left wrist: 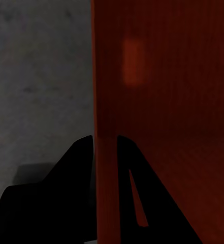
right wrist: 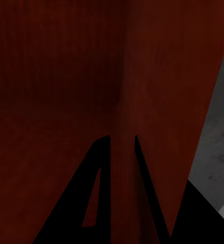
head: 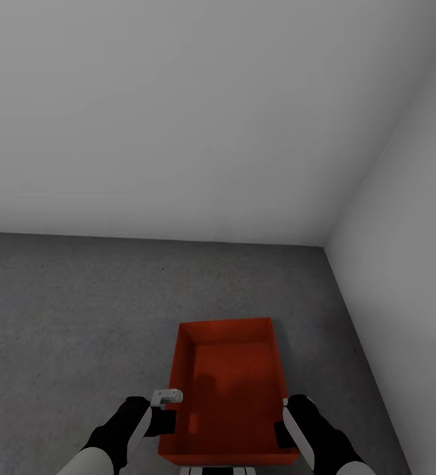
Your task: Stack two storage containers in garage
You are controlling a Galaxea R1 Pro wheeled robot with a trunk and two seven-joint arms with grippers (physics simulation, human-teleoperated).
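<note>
Left gripper (head: 167, 417): black, jaws closed on the left long wall of a red-orange storage container (head: 231, 389). In the left wrist view (left wrist: 105, 152) one finger (left wrist: 73, 168) sits outside the thin wall and the other inside it, the wall pinched between them.

Storage container, between the two grippers: open-topped, rectangular, no lid, nothing inside. No brand, label or writing can be read on it; a paler oblong patch on an inner wall in the left wrist view carries no legible mark. Its near edge is just above the lower border of the head view, but its underside is hidden and whether it touches the floor cannot be told.

Right gripper (head: 285, 417): black, jaws closed on the right long wall of the same container. In the right wrist view (right wrist: 123, 147) the wall runs between the two fingers (right wrist: 99, 173).

Floor (head: 72, 316): dark grey speckled concrete, ahead of and to both sides of the grippers.

Walls (head: 178, 112): plain pale grey-white, meeting in a corner ahead and to the right.
</note>
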